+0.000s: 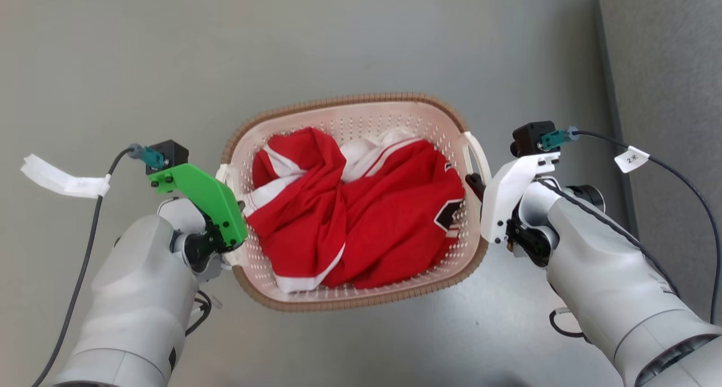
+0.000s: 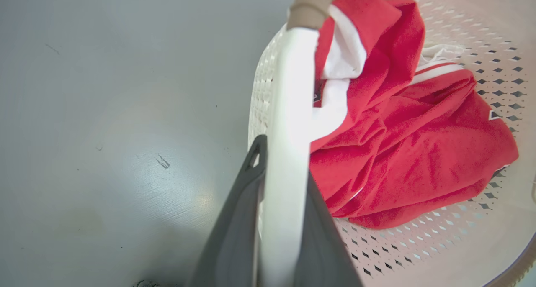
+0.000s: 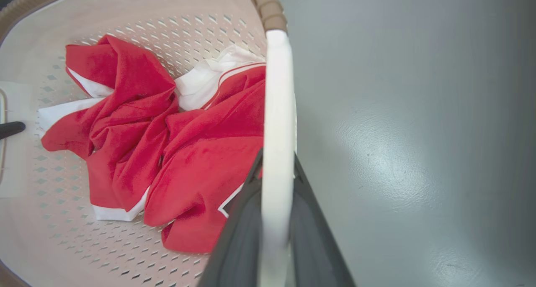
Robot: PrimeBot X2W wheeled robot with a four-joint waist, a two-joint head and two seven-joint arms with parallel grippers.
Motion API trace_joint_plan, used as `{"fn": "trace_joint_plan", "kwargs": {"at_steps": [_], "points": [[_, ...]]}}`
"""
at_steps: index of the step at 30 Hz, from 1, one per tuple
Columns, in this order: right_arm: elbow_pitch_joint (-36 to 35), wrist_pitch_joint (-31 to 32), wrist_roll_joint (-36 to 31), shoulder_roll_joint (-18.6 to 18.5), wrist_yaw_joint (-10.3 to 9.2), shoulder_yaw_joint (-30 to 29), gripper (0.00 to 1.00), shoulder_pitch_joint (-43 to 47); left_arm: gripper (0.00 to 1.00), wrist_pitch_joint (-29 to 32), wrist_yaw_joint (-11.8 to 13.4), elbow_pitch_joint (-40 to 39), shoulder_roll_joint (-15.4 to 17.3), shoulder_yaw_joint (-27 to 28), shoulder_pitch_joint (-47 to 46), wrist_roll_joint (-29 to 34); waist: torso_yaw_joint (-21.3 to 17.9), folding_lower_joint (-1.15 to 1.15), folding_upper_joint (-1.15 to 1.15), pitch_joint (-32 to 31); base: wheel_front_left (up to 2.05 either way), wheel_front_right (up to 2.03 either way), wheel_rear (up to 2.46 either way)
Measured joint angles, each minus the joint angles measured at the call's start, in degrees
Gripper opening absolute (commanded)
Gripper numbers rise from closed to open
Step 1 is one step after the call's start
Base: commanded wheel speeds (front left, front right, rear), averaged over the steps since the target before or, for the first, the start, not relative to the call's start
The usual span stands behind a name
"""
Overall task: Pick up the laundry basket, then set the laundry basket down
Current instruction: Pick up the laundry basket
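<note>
The left gripper [image 2: 284, 165] pinched the laundry basket's [image 1: 350, 102] left handle [image 2: 289, 111]. The right gripper [image 3: 276, 161] pinched its right handle [image 3: 276, 111]. From the head, a green mount [image 1: 203, 195] and a white mount [image 1: 507, 189] hid most of both grippers. The basket lay longways across, between the arms, over the grey floor [image 1: 361, 37], with a red jersey [image 1: 366, 218] inside. I could not tell if it touched the floor.

White cable tag [image 1: 632, 159] on the right arm's cable — reads "2米".
</note>
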Motion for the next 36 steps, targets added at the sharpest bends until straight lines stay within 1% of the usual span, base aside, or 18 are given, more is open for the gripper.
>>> {"fn": "trace_joint_plan", "kwargs": {"at_steps": [9, 22, 29, 36], "points": [[0.38, 5.15, 3.35, -0.04, 0.00, 1.20, 0.00, 1.27, 0.00, 2.87, 0.01, 0.57, 0.10, -0.24, 2.32, -2.65, 0.30, 0.00, 0.00, -6.47, 0.00, 0.00, 0.00], [0.79, 11.14, 7.53, 0.16, 0.00, 2.50, 0.00, 3.36, 0.00, 5.90, 0.01, 2.37, 0.32, -0.36, 4.66, -3.49, 0.31, 0.00, 0.00, -14.77, 0.00, 0.00, 0.00], [1.30, 12.80, 8.37, 0.24, 0.00, 3.41, 0.00, 4.02, 0.00, 7.82, 0.01, 2.96, 0.31, -0.55, 5.65, -4.35, 0.08, 0.00, 0.00, -18.28, 0.00, 0.00, 0.00], [1.49, 14.50, 9.62, 0.42, 0.00, 4.03, 0.00, 6.48, 0.00, 9.28, 0.01, 3.90, 0.31, -0.62, 8.30, -6.09, -0.22, 0.00, 0.00, -21.71, 0.00, 0.00, 0.00]]}}
